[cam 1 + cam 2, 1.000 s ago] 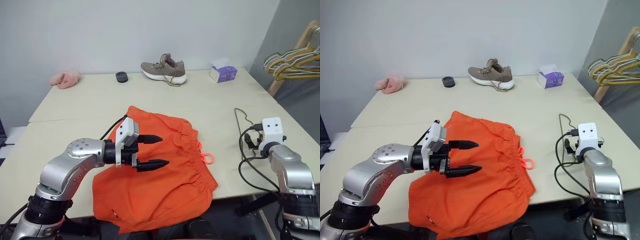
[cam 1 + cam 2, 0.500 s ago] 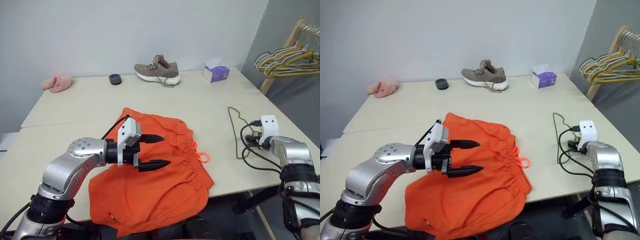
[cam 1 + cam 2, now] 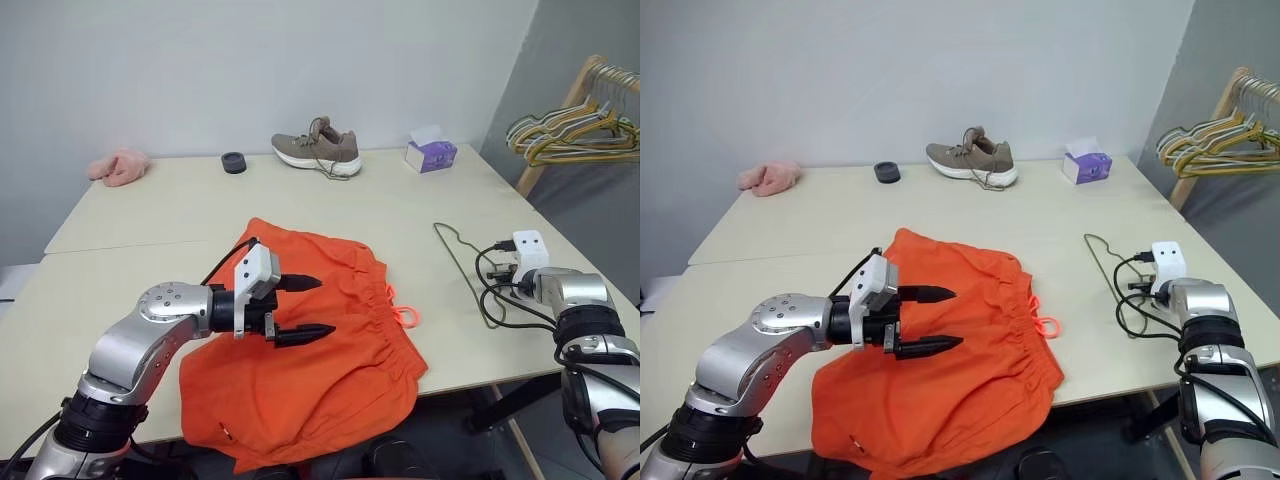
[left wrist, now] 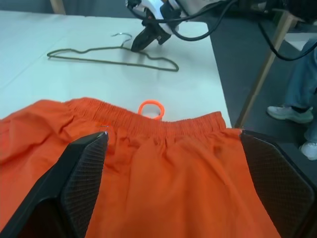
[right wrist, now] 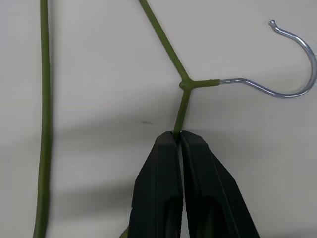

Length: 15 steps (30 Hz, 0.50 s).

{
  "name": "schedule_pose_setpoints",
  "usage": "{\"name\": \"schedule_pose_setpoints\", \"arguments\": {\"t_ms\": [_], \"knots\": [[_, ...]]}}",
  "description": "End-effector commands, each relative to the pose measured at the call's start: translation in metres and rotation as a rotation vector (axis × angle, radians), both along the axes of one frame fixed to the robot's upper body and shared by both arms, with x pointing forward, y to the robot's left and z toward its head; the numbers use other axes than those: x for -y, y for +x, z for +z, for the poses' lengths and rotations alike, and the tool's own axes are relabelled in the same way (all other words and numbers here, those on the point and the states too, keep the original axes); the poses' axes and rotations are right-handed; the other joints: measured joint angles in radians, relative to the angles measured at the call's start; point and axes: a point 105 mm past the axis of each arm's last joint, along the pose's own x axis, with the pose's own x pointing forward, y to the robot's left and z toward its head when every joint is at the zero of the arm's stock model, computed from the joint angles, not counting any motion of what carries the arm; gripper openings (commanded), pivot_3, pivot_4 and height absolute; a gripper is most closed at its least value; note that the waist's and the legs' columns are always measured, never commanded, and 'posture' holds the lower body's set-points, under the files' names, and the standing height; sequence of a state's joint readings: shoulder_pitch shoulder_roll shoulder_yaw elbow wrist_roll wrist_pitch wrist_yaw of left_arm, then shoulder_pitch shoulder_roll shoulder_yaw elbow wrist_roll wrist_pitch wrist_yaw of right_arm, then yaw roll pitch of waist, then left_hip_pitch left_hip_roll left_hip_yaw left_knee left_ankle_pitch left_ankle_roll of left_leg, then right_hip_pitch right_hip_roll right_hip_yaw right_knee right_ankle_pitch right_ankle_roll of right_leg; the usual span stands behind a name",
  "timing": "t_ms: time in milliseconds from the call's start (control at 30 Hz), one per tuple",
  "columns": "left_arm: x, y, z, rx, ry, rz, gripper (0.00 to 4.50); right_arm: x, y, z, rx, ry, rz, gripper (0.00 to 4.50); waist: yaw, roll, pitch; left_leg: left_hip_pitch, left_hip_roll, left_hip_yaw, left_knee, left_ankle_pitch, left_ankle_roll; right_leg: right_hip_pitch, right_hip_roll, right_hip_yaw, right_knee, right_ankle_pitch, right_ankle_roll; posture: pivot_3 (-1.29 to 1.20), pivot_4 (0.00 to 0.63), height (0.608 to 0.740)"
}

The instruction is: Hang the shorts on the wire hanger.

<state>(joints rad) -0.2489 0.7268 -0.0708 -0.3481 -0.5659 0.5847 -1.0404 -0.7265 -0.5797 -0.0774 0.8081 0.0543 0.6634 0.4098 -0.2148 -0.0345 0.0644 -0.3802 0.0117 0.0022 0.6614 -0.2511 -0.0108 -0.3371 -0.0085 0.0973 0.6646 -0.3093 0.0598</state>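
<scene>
The orange shorts [image 3: 310, 370] lie flat on the near part of the table [image 3: 150, 215], waistband and pink drawstring loop [image 3: 405, 316] towards the right, the hem hanging over the front edge. My left gripper [image 3: 318, 306] hovers open just above the shorts, pointing right. The olive-green wire hanger [image 3: 455, 262] lies flat on the table to the right of the shorts. My right gripper [image 5: 179, 135] is shut on the wire hanger [image 5: 166, 47], pinching the wire just below the neck, beside the bare metal hook [image 5: 297, 74]. In the left wrist view that gripper [image 4: 136, 45] rests on the hanger [image 4: 114, 55].
At the table's back stand a grey shoe [image 3: 320, 148], a purple tissue box [image 3: 430, 155], a black round thing [image 3: 234, 161] and a pink cloth [image 3: 118, 165]. A wooden rack [image 3: 560, 110] with coloured hangers stands at the right. A person's leg [image 4: 302, 64] stands beyond the table's right edge.
My right arm has reached forward and down to the hanger on the table. The view has swung slightly to the right. The left gripper stays open over the shorts.
</scene>
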Motion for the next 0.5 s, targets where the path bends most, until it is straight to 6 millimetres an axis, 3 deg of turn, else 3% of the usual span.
{"name": "schedule_pose_setpoints", "arguments": {"t_ms": [33,133,200,267,500], "knots": [[-0.005,0.007,0.009,0.054,0.0,0.026,4.5,-0.009,0.011,0.02,0.082,-0.034,0.064,0.06,-0.004,0.004,0.003,-0.001,0.0,0.001,0.0,0.0,0.0,-0.001,0.0,0.0,0.0,0.0,0.001,-0.18,0.032,0.74],[-0.013,0.024,0.009,0.092,0.003,0.123,4.5,-0.025,0.021,0.058,0.226,-0.124,0.222,0.06,-0.005,0.012,0.008,-0.004,-0.001,0.002,-0.001,0.0,0.001,-0.004,0.0,0.0,-0.001,0.001,0.001,-0.18,0.033,0.74],[-0.017,0.033,0.01,0.114,0.004,0.165,4.5,-0.034,0.018,0.072,0.279,-0.164,0.307,0.06,-0.004,0.018,0.009,-0.011,-0.001,0.002,-0.001,0.0,0.001,-0.011,0.0,0.0,0.0,0.001,0.002,-0.18,0.033,0.74],[-0.018,0.036,0.01,0.123,0.002,0.18,4.5,-0.038,0.012,0.076,0.299,-0.211,0.355,0.06,-0.004,0.019,0.01,-0.019,-0.001,0.001,-0.001,0.0,0.001,-0.019,0.0,0.0,0.003,0.003,-0.001,-0.19,0.035,0.74],[-0.019,0.046,0.015,0.143,-0.026,0.23,4.5,-0.051,0.002,0.088,0.401,-0.35,0.46,0.06,0.005,0.02,0.011,-0.021,-0.001,0.0,-0.002,-0.001,0.0,-0.02,-0.001,-0.001,0.002,0.002,0.001,-0.2,0.04,0.74]]}}
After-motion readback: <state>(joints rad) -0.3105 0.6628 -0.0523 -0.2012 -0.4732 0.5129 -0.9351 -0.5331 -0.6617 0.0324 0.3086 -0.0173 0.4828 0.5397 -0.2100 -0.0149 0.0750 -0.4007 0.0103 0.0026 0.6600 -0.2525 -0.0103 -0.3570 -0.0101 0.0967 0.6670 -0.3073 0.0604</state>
